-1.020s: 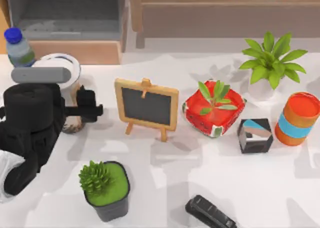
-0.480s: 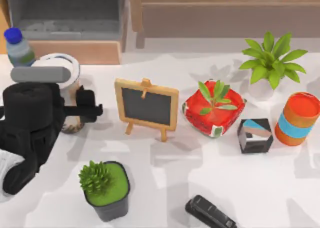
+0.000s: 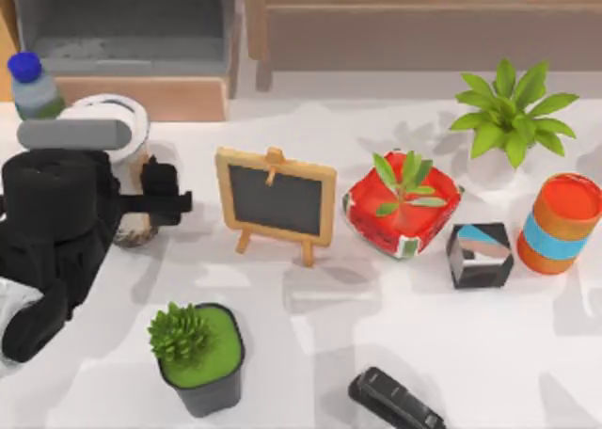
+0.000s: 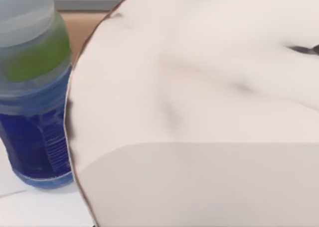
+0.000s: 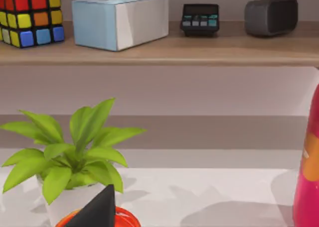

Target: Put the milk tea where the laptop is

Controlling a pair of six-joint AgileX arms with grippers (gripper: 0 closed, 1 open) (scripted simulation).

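Note:
The milk tea [image 3: 120,117], a clear cup with a white lid and dark pearls at its foot, stands at the table's back left. My left gripper [image 3: 139,203] is shut on the milk tea around its lower half, and one black finger [image 3: 166,198] shows on its right side. The cup's pale wall [image 4: 199,112] looms very close in the left wrist view. A grey open thing on a wooden base [image 3: 122,34] behind the cup looks like a shelf compartment. My right arm's wrist camera looks across the table's right end toward a leafy plant [image 5: 70,157].
A blue-capped water bottle [image 3: 33,86] [image 4: 32,87] stands just behind and left of the cup. To its right are a small chalkboard [image 3: 276,201], a red planter [image 3: 403,208], a black cube [image 3: 480,253] and an orange cylinder [image 3: 560,222]. A green pot [image 3: 198,354] and a black object [image 3: 395,403] sit near the front.
My left arm and the milk tea's lid have shifted slightly toward the back left, covering more of the water bottle. Everything else is still.

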